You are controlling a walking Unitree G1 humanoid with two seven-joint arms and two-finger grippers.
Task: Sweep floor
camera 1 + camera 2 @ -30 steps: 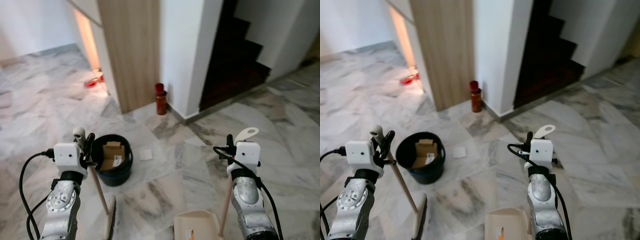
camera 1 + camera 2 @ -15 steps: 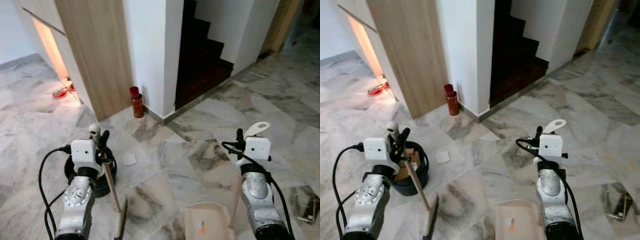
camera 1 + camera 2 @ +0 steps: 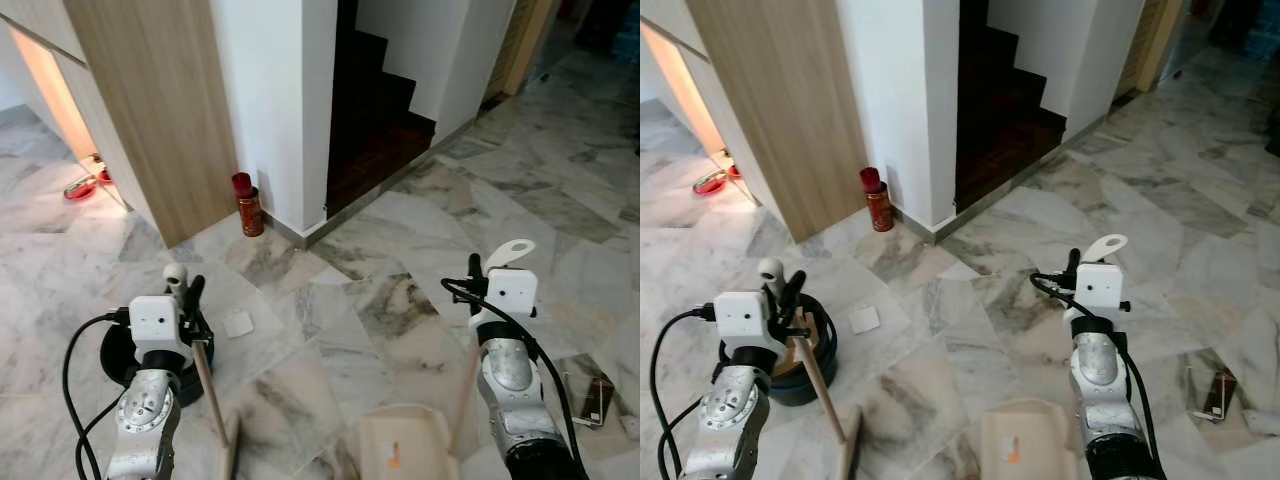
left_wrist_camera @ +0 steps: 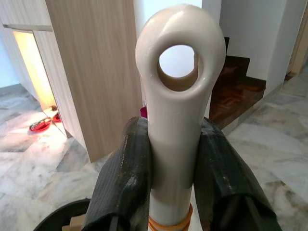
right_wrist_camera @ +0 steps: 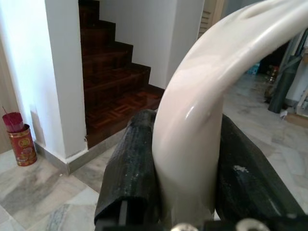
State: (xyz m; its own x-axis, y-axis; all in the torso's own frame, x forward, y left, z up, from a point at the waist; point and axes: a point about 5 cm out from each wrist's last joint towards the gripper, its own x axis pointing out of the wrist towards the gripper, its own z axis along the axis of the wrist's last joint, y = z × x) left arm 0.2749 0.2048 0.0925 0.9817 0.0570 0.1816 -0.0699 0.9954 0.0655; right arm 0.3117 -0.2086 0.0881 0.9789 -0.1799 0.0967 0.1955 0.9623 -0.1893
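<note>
Head camera, left eye: a marble floor (image 3: 400, 230) runs ahead to a white pillar, a wood-panelled wall and dark stairs (image 3: 375, 120) at twelve o'clock. The left gripper (image 3: 182, 292), at eight o'clock, is clenched around the top of a broom (image 3: 205, 385) whose wooden handle slants down to a head at the lower edge. Just behind that arm sits a black bin (image 3: 115, 355). A small white scrap (image 3: 238, 323) lies on the floor just beyond the bin. A red canister (image 3: 245, 205) stands at the base of the pillar, at eleven o'clock. The right gripper (image 3: 478, 272), at four o'clock, grasps the cream handle of a dustpan (image 3: 405, 445), whose pan rests on the floor at six o'clock.

Right eye: the same scene; the bin holds cardboard pieces, and a small dark object (image 3: 1212, 392) lies on the floor at four o'clock.

Left wrist: two black fingers (image 4: 126, 178) press both sides of the cream broom tip with its hanging hole.

Right wrist: black fingers (image 5: 132, 163) squeeze the curved cream dustpan handle, stairs behind.
</note>
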